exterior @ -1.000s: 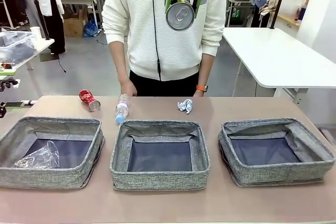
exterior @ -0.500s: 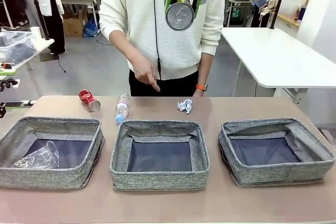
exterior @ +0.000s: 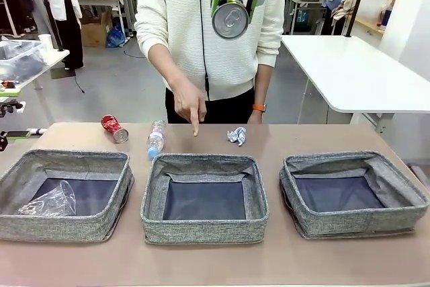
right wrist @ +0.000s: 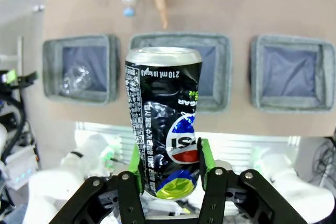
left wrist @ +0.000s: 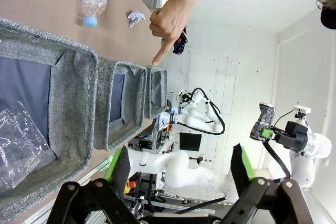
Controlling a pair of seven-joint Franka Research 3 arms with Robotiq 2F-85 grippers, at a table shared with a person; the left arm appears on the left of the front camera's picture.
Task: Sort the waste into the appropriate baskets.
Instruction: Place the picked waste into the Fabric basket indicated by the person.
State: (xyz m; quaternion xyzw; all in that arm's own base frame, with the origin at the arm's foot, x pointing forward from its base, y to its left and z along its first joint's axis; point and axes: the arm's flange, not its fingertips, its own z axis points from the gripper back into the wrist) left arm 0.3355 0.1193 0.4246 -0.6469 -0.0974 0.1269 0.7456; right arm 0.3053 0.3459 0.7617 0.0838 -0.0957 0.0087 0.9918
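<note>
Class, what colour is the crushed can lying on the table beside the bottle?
The crushed can is red with a silver end, clearest in the front view.

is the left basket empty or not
Not empty: a clear plastic bag lies inside the left basket, on its dark lining.

I see three baskets lining the table's near edge, with the plastic bag in the leftmost. Behind them, along the far edge, lie the crushed can, bottle and paper wad, left to right.
</note>
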